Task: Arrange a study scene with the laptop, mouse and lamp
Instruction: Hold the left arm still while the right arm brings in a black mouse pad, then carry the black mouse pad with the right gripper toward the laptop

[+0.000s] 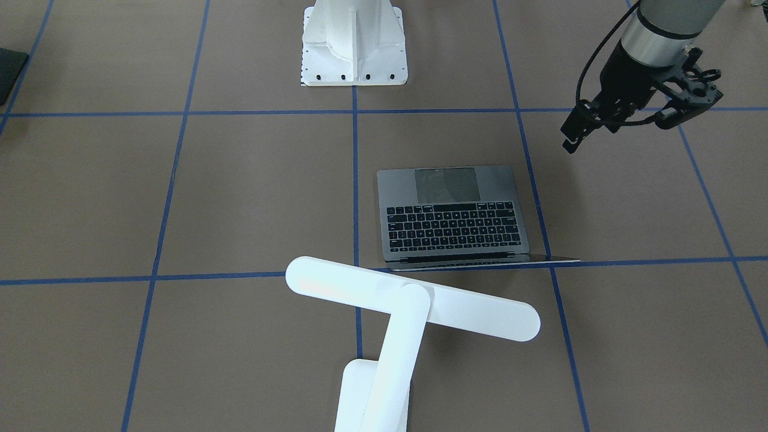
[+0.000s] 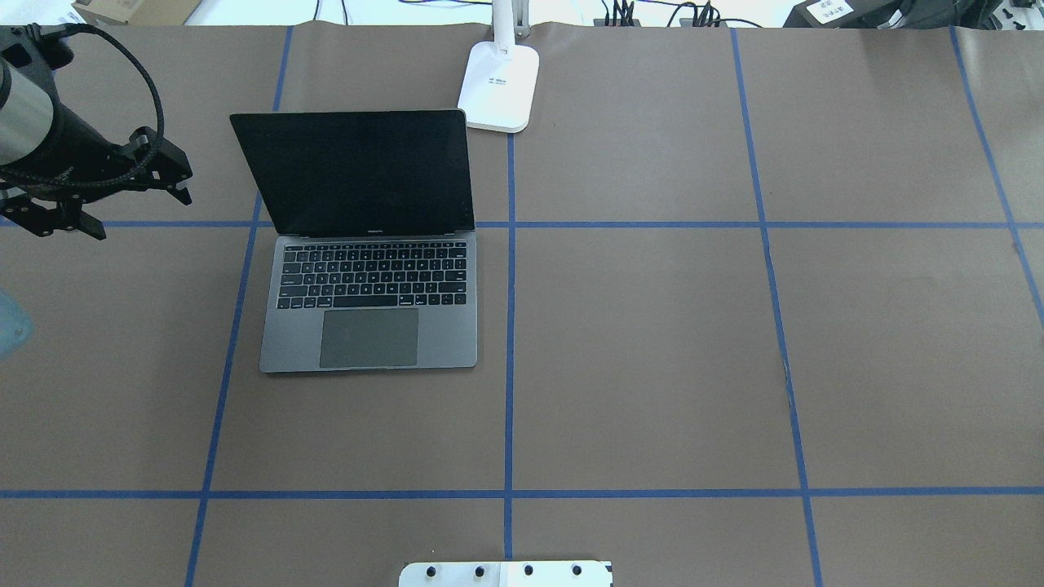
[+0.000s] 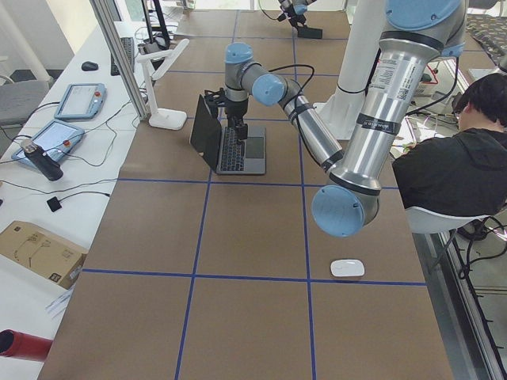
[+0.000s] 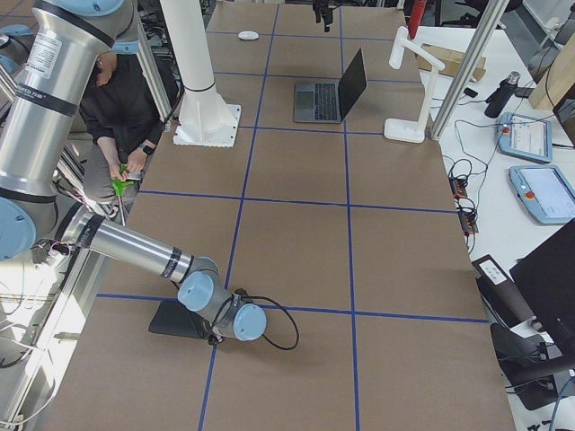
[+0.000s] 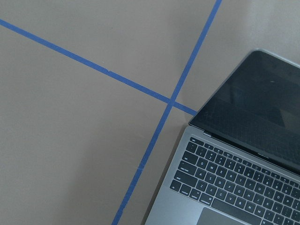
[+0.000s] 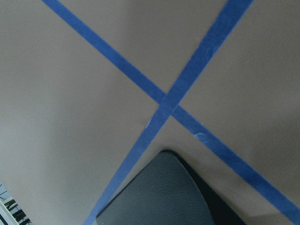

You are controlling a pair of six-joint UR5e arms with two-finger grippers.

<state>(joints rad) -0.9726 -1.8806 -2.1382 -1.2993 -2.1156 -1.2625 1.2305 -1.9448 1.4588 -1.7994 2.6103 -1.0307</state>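
The space-grey laptop [image 2: 367, 326] stands open on the brown table, screen dark; it also shows in the front view [image 1: 453, 216] and the left wrist view [image 5: 234, 183]. The white lamp [image 1: 414, 300] stands just beyond the laptop's far right corner, on its base [image 2: 499, 90]. The white mouse [image 3: 347, 267] lies near the table's left end, by the robot's side. My left gripper [image 1: 571, 143] hovers empty to the left of the laptop, fingers wide apart. My right gripper [image 4: 220, 334] is low at the table's right end, and I cannot tell whether it is open or shut.
A black square pad [image 4: 175, 319] lies next to the right gripper; its corner shows in the right wrist view [image 6: 159, 197]. The white bolted pedestal [image 1: 354, 48] stands at the robot's side. A seated person [image 3: 459, 158] is behind the robot. Blue tape lines grid the table.
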